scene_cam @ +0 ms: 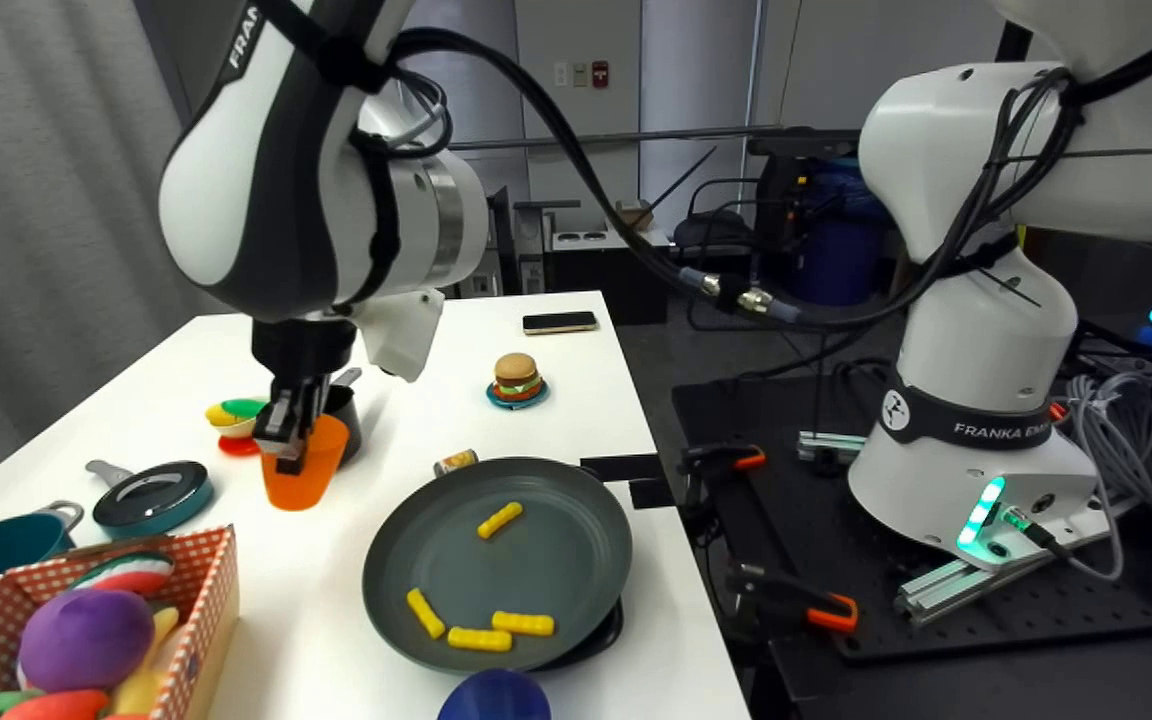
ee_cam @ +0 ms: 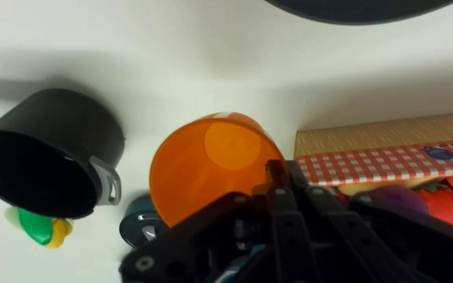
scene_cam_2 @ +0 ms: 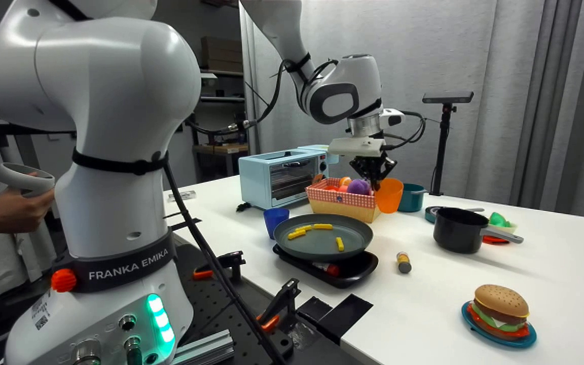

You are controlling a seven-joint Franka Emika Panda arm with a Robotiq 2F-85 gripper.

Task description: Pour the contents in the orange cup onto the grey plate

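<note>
Evidently pincer grips orange cup by one side, near rim. Likely light, slick, springy plastic; sound hold, squeeze gently.

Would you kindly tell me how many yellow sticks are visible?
4, on the grey plate; in an exterior view: upper stick, left stick, bottom stick and lower-right stick.

Four sticks, one orange cup

Brightly lit table, soft shadows beside black pot, wrist view slightly blurred
</note>
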